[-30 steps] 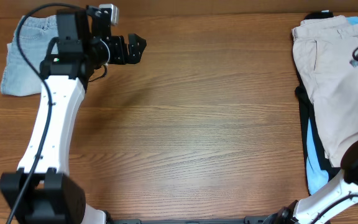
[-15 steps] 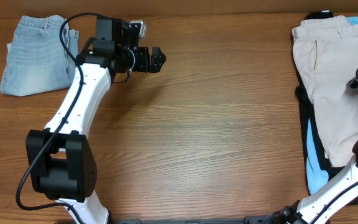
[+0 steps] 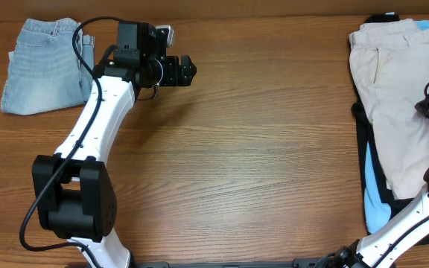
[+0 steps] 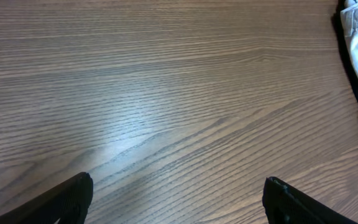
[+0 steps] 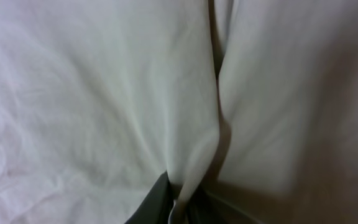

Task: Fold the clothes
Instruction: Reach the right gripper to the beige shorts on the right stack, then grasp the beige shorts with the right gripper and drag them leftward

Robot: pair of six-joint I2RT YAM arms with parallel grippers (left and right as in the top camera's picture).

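The right end effector (image 5: 176, 202) was closed down on a raised ridge of pale cloth, its dark fingers pinching a fold of the beige trousers (image 3: 393, 89) directly beneath it, so the garment to be folded lay under and around that grip rather than off to any side. The trousers' long axis ran from the far edge of the desk (image 3: 259, 164) toward the near edge, and the grip sat at their right-hand margin, roughly halfway along. They lay on top of a black garment (image 3: 365, 160) and a light blue garment (image 3: 378, 212), both showing along the pile's left and near sides. The right arm was plainly the nearer one, reaching up from the near right corner with its wrist bent down onto the cloth. The left end effector (image 4: 178, 185) hung with its fingers spread wide and empty above bare wood, pointing toward the pile but well apart from it, its arm stretched toward the far left, just beside the folded jeans (image 3: 42, 67)
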